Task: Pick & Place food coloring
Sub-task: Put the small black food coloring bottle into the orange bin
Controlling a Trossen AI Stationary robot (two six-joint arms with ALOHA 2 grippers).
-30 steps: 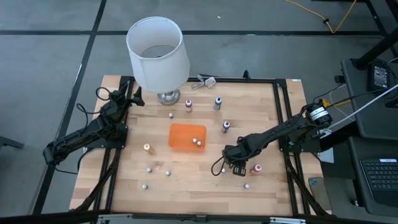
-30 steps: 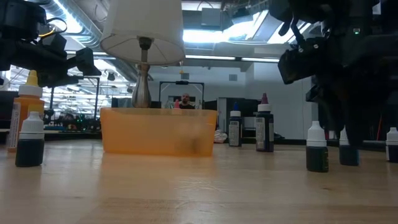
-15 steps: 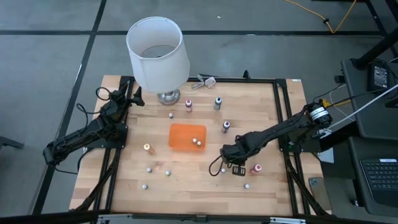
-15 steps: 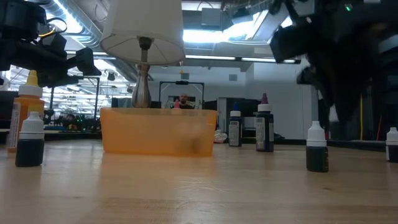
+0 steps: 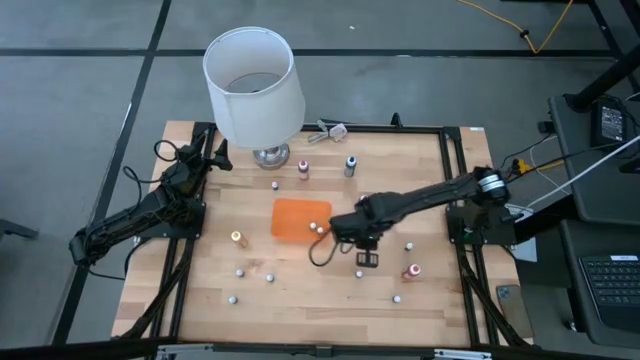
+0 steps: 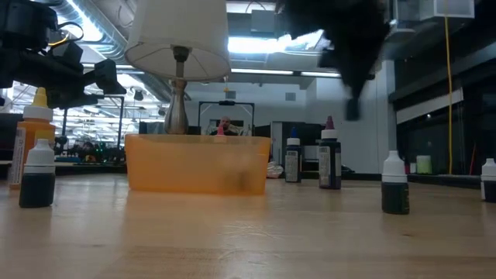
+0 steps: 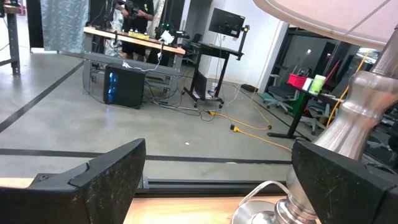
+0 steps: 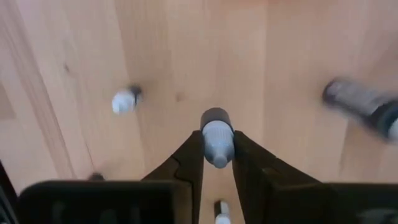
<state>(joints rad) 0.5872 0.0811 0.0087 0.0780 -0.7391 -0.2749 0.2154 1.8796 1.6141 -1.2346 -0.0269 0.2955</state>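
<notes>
Dark right gripper [image 8: 217, 163] is pinching a small white-capped food coloring bottle [image 8: 216, 138] up above the wood table [image 5: 420, 190], just beside the orange tray [image 5: 292, 214] — left gripper [image 7: 217, 180] w/ fingers spread wide, waiting by the lamp [image 5: 254, 85].

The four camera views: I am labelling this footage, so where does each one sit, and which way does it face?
High view: overhead, straight down on the table; both arms show.
Low view: at table height, level across to the orange tray; the right arm hangs dark above.
Left wrist view: at the table's edge, facing the lamp.
Right wrist view: looking down; right gripper jaws clamp a food coloring bottle.
Shared: tray in the high and low views.
</notes>
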